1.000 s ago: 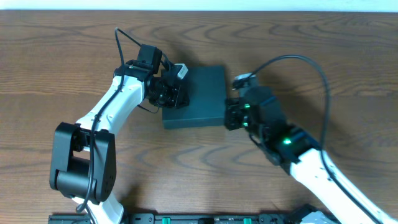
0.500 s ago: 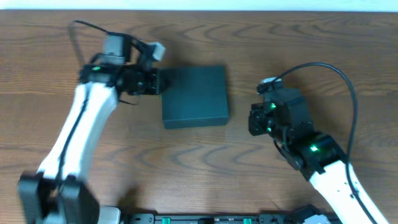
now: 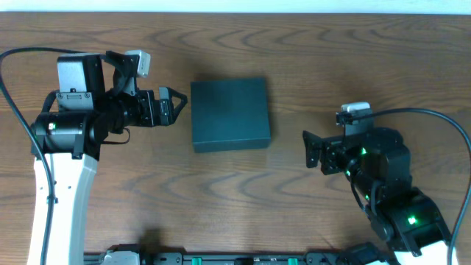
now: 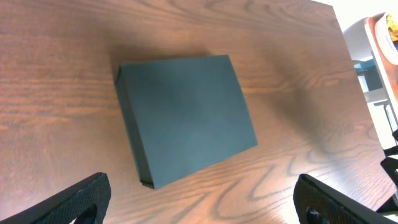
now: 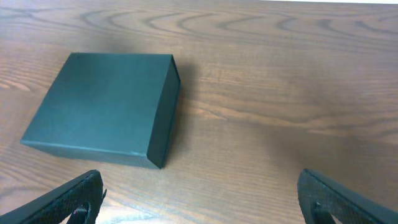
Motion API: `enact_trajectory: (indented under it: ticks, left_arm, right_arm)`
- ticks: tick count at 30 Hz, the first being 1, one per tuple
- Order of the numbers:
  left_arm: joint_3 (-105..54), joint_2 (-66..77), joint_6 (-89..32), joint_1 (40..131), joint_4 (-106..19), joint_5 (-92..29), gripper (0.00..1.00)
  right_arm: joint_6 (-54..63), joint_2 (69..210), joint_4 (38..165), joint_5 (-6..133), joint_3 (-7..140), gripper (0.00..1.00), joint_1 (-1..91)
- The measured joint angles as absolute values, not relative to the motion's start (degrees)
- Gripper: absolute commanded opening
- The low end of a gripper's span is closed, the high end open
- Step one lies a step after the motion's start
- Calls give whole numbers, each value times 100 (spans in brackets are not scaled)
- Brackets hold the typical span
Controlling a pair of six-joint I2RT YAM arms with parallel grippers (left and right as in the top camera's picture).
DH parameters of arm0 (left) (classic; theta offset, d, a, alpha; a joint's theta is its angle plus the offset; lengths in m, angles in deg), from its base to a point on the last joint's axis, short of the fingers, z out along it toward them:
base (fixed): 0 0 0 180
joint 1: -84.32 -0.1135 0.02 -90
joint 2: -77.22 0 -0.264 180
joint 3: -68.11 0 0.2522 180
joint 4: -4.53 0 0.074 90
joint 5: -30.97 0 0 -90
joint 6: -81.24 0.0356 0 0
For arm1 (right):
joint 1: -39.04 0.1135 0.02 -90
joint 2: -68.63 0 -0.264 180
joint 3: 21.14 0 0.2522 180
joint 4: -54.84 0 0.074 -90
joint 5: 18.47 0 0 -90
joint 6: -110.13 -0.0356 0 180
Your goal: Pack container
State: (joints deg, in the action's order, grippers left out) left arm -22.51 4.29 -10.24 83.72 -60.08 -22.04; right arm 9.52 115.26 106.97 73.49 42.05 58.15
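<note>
Right gripper (image 3: 307, 150): fingers spread, gripping nothing, 4 o'clock of the container (image 3: 229, 114), apart. Container lies shut and flat near the middle of the table (image 3: 221, 199). Left gripper (image 3: 176, 107): fingers spread, just beside the container at 9 o'clock, not touching.

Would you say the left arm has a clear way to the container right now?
Probably yes: the left gripper is open and faces the container from beside it, with only table between them, and the right gripper sits well off on the far side.

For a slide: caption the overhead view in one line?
Closed dark teal cardboard box on wooden table, open left gripper and open right gripper flanking it, untouched.
</note>
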Motion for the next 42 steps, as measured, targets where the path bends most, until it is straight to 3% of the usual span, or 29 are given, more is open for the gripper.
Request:
enact_trajectory:
  ticks: [6, 31, 35, 42]
  left_arm:
    - [-2251, 438, -1028, 8372, -6554, -2433, 95]
    - [-2238, 694, -982, 8372, -6644, -3353, 95]
    - [-1731, 1393, -976, 8372, -5765, -3869, 95]
    - [1287, 3242, -1146, 8372, -2974, -4929, 95]
  right_arm:
    - [952, 11553, 10994, 7362, 4207, 99, 5815]
    - [952, 11664, 11147, 7373, 4207, 99, 5815]
    - [952, 11662, 11150, 7373, 4205, 99, 5815]
    - [952, 11664, 11163, 7379, 4207, 99, 5815]
